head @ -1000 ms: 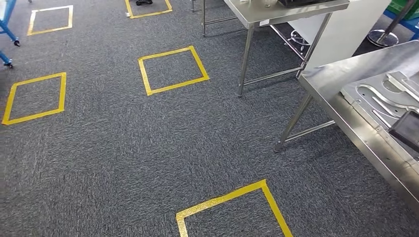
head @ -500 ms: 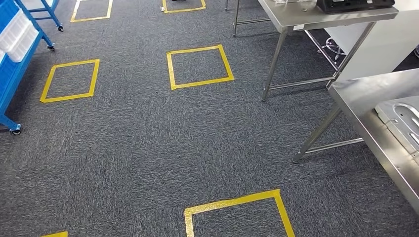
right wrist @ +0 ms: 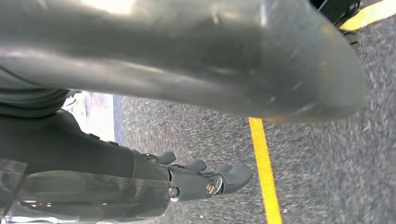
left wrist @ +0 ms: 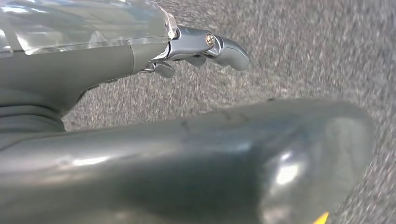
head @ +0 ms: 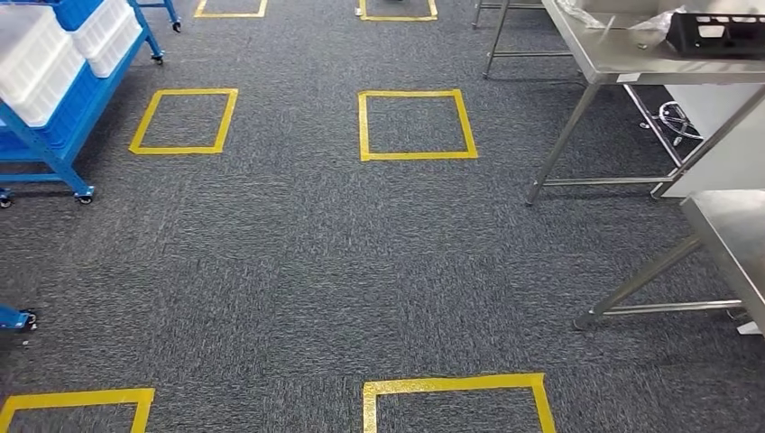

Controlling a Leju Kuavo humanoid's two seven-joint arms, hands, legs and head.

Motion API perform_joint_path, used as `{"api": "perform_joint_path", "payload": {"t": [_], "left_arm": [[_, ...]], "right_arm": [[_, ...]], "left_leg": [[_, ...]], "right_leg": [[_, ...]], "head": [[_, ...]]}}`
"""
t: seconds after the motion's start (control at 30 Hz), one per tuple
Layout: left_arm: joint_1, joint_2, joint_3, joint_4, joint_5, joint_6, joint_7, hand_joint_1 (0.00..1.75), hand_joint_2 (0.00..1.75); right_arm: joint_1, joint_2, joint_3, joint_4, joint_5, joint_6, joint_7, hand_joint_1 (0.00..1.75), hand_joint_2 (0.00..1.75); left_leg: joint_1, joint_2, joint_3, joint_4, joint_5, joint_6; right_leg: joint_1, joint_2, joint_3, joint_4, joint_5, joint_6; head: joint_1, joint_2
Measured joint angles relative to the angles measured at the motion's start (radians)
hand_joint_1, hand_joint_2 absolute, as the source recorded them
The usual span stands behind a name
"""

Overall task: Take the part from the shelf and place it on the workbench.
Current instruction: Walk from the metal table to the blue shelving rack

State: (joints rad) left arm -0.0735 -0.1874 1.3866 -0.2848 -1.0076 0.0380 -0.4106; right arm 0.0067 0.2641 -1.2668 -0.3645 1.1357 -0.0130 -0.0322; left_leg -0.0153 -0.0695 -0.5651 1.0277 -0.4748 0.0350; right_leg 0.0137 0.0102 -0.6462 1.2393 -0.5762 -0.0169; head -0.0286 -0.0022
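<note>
A blue wheeled shelf [head: 63, 126] stands at the far left of the head view, with white bins [head: 36, 63] on its tiers; what the bins hold is hidden. A corner of the steel workbench [head: 735, 234] shows at the right edge. My left hand [left wrist: 140, 154] hangs over the grey carpet, with its fingers [left wrist: 210, 46] apart from the thumb and nothing between them. My right hand [right wrist: 116, 158] hangs the same way beside a yellow tape line [right wrist: 264, 168], its fingers [right wrist: 210, 179] spread and holding nothing.
A second steel table [head: 622, 54] at the upper right carries a black box [head: 722, 32]. Yellow tape squares [head: 417, 124] mark the grey carpet between shelf and tables. Another blue caster [head: 13, 317] sits at the left edge.
The camera has turned left: the workbench with its metal plates has slid out to the right edge, and the blue shelf has come into view on the left.
</note>
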Motion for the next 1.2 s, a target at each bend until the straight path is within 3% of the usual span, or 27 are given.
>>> {"api": "perform_joint_path", "payload": {"t": [0.03,0.1,0.13,0.2,0.27,0.33,0.4,0.43,0.47,0.53,0.57,0.63,0.7,0.77,0.8,0.87,0.9,0.93,0.97,1.0,1.03,1.1,1.17,1.2], "left_arm": [[0.000,-0.002,-0.001,0.000,-0.002,0.000,0.001,0.00,0.00],[-0.002,-0.007,-0.002,-0.001,-0.005,-0.001,0.002,0.00,0.00],[-0.002,-0.009,-0.003,-0.002,-0.007,-0.001,0.003,0.00,0.00],[0.001,-0.011,-0.003,-0.004,-0.010,-0.001,0.004,0.00,0.00],[0.005,-0.010,-0.004,-0.008,-0.015,0.000,0.005,0.00,0.00],[0.004,-0.010,-0.004,-0.012,-0.017,0.001,0.005,0.00,0.00],[0.002,-0.010,-0.004,-0.016,-0.018,0.001,0.004,0.00,0.00],[0.003,-0.010,-0.005,-0.018,-0.018,0.001,0.003,0.00,0.00],[0.004,-0.010,-0.006,-0.020,-0.020,0.000,0.001,0.00,0.00],[0.006,-0.010,-0.009,-0.023,-0.023,-0.001,-0.003,0.00,0.00],[0.005,-0.010,-0.011,-0.024,-0.024,-0.001,-0.005,0.00,0.00],[0.005,-0.009,-0.016,-0.026,-0.027,-0.001,-0.007,0.00,0.00],[0.006,-0.008,-0.020,-0.028,-0.031,-0.001,-0.009,0.00,0.00],[0.008,-0.006,-0.023,-0.029,-0.036,-0.001,-0.011,0.00,0.00],[0.007,-0.006,-0.025,-0.029,-0.038,-0.001,-0.011,0.00,0.00],[0.006,-0.005,-0.027,-0.030,-0.039,-0.002,-0.011,0.00,0.00],[0.006,-0.005,-0.027,-0.030,-0.039,-0.002,-0.010,0.00,0.00],[0.006,-0.004,-0.027,-0.031,-0.040,-0.002,-0.010,0.00,0.00],[0.007,-0.004,-0.027,-0.032,-0.041,-0.001,-0.009,0.00,0.00],[0.008,-0.003,-0.027,-0.032,-0.042,-0.001,-0.008,0.00,0.00],[0.009,-0.003,-0.027,-0.033,-0.042,-0.001,-0.008,0.00,0.00],[0.008,-0.002,-0.028,-0.033,-0.043,-0.001,-0.006,0.00,0.00],[0.009,-0.002,-0.028,-0.034,-0.043,0.000,-0.004,0.00,0.00],[0.010,-0.001,-0.028,-0.035,-0.043,0.000,-0.004,0.00,0.00]], "right_arm": [[0.001,0.001,-0.003,-0.006,0.002,0.005,0.001,0.00,0.00],[0.002,0.004,-0.013,-0.019,0.008,0.013,0.004,0.00,0.00],[0.002,0.006,-0.018,-0.026,0.011,0.017,0.006,0.00,0.00],[0.001,0.012,-0.024,-0.036,0.017,0.023,0.010,0.00,0.00],[0.002,0.019,-0.032,-0.046,0.021,0.029,0.015,0.00,0.00],[0.006,0.025,-0.041,-0.054,0.025,0.034,0.019,0.00,0.00],[0.008,0.027,-0.049,-0.057,0.030,0.039,0.023,0.00,0.00],[0.008,0.027,-0.053,-0.058,0.033,0.042,0.024,0.00,0.00],[0.006,0.028,-0.057,-0.058,0.036,0.044,0.024,0.00,0.00],[0.003,0.027,-0.064,-0.059,0.041,0.046,0.022,0.00,0.00],[0.003,0.026,-0.067,-0.059,0.045,0.045,0.017,0.00,0.00],[0.000,0.024,-0.070,-0.060,0.053,0.042,0.001,0.00,0.00],[-0.005,0.023,-0.072,-0.060,0.064,0.038,-0.020,0.00,0.00],[-0.008,0.022,-0.072,-0.060,0.072,0.035,-0.037,0.00,0.00],[-0.009,0.021,-0.073,-0.059,0.076,0.033,-0.044,0.00,0.00],[-0.007,0.020,-0.074,-0.058,0.081,0.033,-0.052,0.00,0.00],[-0.007,0.019,-0.075,-0.057,0.084,0.033,-0.054,0.00,0.00],[-0.007,0.018,-0.077,-0.056,0.087,0.033,-0.055,0.00,0.00],[-0.007,0.017,-0.079,-0.055,0.089,0.033,-0.057,0.00,0.00],[-0.007,0.015,-0.081,-0.053,0.091,0.033,-0.057,0.00,0.00],[-0.007,0.014,-0.082,-0.052,0.093,0.033,-0.058,0.00,0.00],[-0.007,0.012,-0.085,-0.048,0.095,0.032,-0.058,0.00,0.00],[-0.009,0.010,-0.087,-0.044,0.099,0.031,-0.058,0.00,0.00],[-0.011,0.009,-0.087,-0.041,0.101,0.031,-0.057,0.00,0.00]], "left_leg": [[-0.003,-0.012,0.003,0.000,-0.001,0.002],[-0.004,-0.035,0.004,-0.001,-0.002,0.003],[-0.003,-0.045,0.002,-0.002,-0.002,0.001],[-0.003,-0.061,0.001,-0.005,-0.001,-0.005],[-0.007,-0.027,-0.010,0.025,-0.023,-0.013],[-0.003,0.032,-0.055,0.122,-0.080,-0.026],[0.010,0.055,-0.110,0.229,-0.125,-0.042],[0.017,0.060,-0.121,0.248,-0.124,-0.051],[0.023,0.064,-0.109,0.221,-0.101,-0.058],[0.030,0.091,-0.043,0.091,-0.033,-0.070],[0.030,0.108,-0.013,0.031,-0.009,-0.070],[0.027,0.125,0.012,-0.017,0.003,-0.059],[0.023,0.109,0.010,-0.016,0.003,-0.042],[0.023,0.092,0.012,-0.024,0.008,-0.028],[0.025,0.084,0.013,-0.028,0.011,-0.021],[0.024,0.066,0.011,-0.029,0.015,-0.014],[0.022,0.055,0.010,-0.028,0.015,-0.013],[0.021,0.043,0.010,-0.028,0.015,-0.012],[0.020,0.030,0.011,-0.028,0.015,-0.012],[0.019,0.016,0.013,-0.027,0.015,-0.012],[0.020,0.003,0.015,-0.027,0.015,-0.013],[0.018,-0.020,0.014,-0.024,0.014,-0.020],[0.019,-0.038,0.008,-0.023,0.016,-0.032],[0.020,-0.047,0.005,-0.025,0.018,-0.039]], "right_leg": [[0.010,0.023,0.030,-0.072,0.039,-0.015],[0.022,0.060,0.075,-0.185,0.086,-0.035],[0.023,0.068,0.082,-0.204,0.087,-0.040],[0.018,0.050,0.090,-0.221,0.091,-0.040],[0.009,0.025,0.107,-0.248,0.100,-0.038],[0.005,-0.001,0.119,-0.263,0.102,-0.035],[0.003,-0.030,0.122,-0.263,0.098,-0.032],[0.000,-0.045,0.124,-0.262,0.094,-0.029],[-0.004,-0.058,0.125,-0.259,0.090,-0.024],[-0.011,-0.081,0.130,-0.249,0.079,-0.013],[-0.012,-0.090,0.133,-0.244,0.072,-0.006],[-0.011,-0.103,0.137,-0.237,0.063,0.007],[-0.012,-0.114,0.142,-0.237,0.059,0.019],[-0.019,-0.088,0.138,-0.217,0.038,0.031],[-0.023,-0.063,0.123,-0.181,0.013,0.035],[-0.026,-0.021,0.062,-0.055,-0.055,0.037],[-0.026,-0.016,0.028,0.010,-0.078,0.037],[-0.026,-0.014,0.004,0.051,-0.083,0.037],[-0.026,-0.013,-0.002,0.055,-0.067,0.035],[-0.026,-0.009,0.013,0.014,-0.031,0.032],[-0.026,0.004,0.042,-0.056,0.014,0.029],[-0.027,0.043,0.093,-0.182,0.069,0.021],[-0.024,0.057,0.106,-0.219,0.074,0.016],[-0.023,0.046,0.106,-0.222,0.077,0.012]], "head": [[0.000,0.000],[-0.001,0.000],[-0.001,0.000],[-0.001,0.000],[-0.002,0.000],[-0.004,0.000],[-0.004,0.000],[-0.004,0.000],[-0.004,0.000],[-0.004,0.000],[-0.004,0.000],[-0.003,0.000],[-0.003,0.000],[-0.002,0.000],[-0.001,0.000],[0.001,0.000],[0.002,0.000],[0.002,0.000],[0.002,0.000],[0.002,0.000],[0.002,0.000],[0.002,0.000],[0.002,0.000],[0.002,0.000]]}}
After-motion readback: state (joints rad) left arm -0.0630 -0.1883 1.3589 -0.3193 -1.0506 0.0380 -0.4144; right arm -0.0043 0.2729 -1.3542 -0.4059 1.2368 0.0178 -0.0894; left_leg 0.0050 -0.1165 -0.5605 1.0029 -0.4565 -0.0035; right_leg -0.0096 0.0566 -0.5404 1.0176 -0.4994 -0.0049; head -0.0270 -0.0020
